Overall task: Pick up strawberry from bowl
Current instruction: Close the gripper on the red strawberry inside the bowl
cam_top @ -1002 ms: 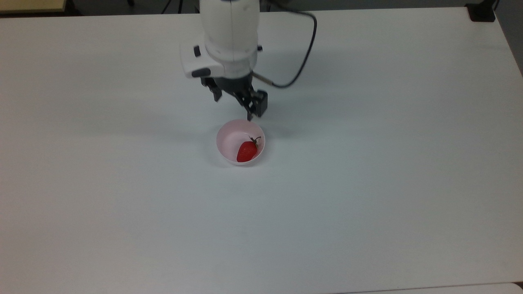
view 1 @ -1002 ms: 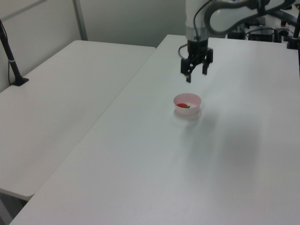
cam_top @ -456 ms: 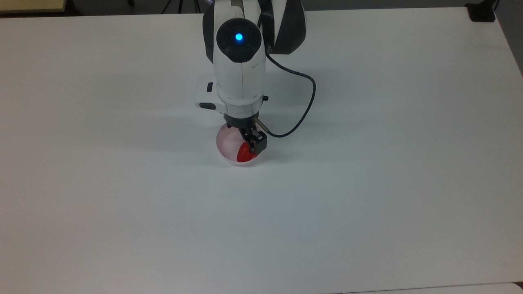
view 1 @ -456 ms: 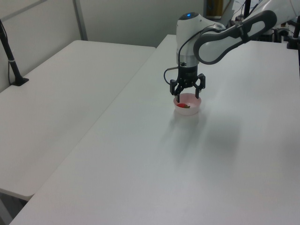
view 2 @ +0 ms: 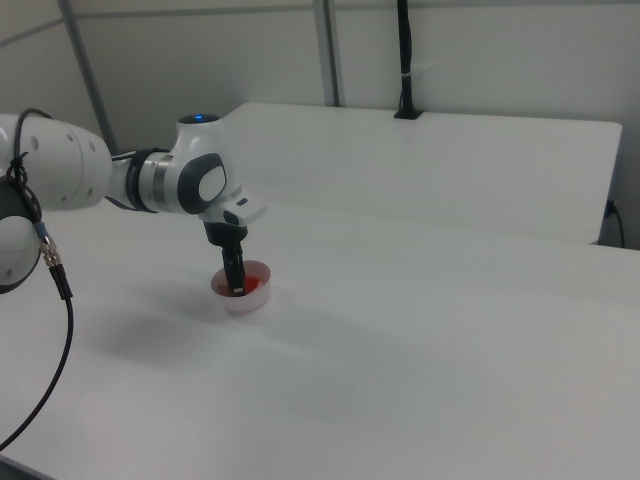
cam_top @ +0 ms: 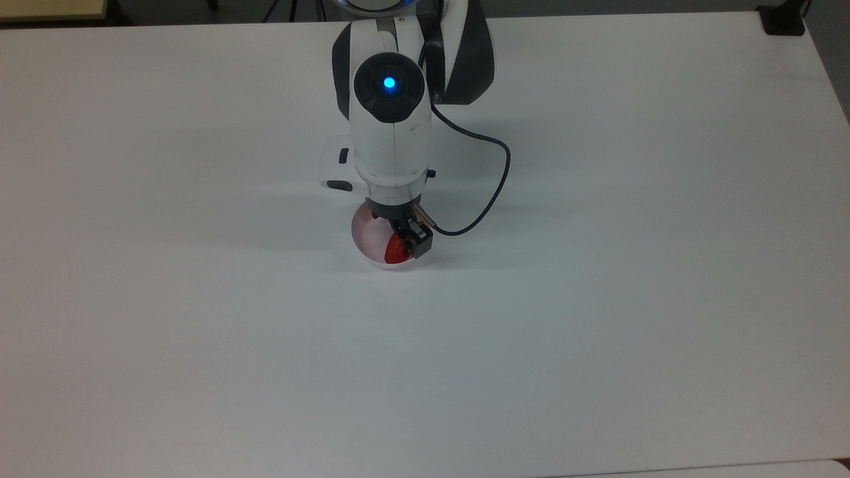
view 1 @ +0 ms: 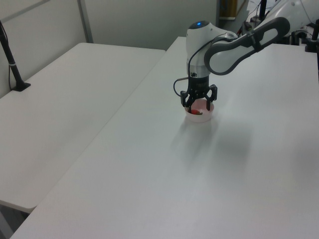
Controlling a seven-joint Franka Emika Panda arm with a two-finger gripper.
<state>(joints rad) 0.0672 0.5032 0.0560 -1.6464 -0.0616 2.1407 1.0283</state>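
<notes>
top view looks down; side views share the table (view 1: 149,164).

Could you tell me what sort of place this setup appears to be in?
Probably a robotics lab or test room. A white robot arm works over a plain white table, its pincer open at a small pale pink bowl holding a red strawberry, with grey partition walls behind.

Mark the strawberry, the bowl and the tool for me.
strawberry (cam_top: 394,252): top view, its red flesh beside the tool.
bowl (cam_top: 367,234): top view, bare pink inner wall.
tool (view 1: 199,105): left view, midway between the fingertips.
</notes>
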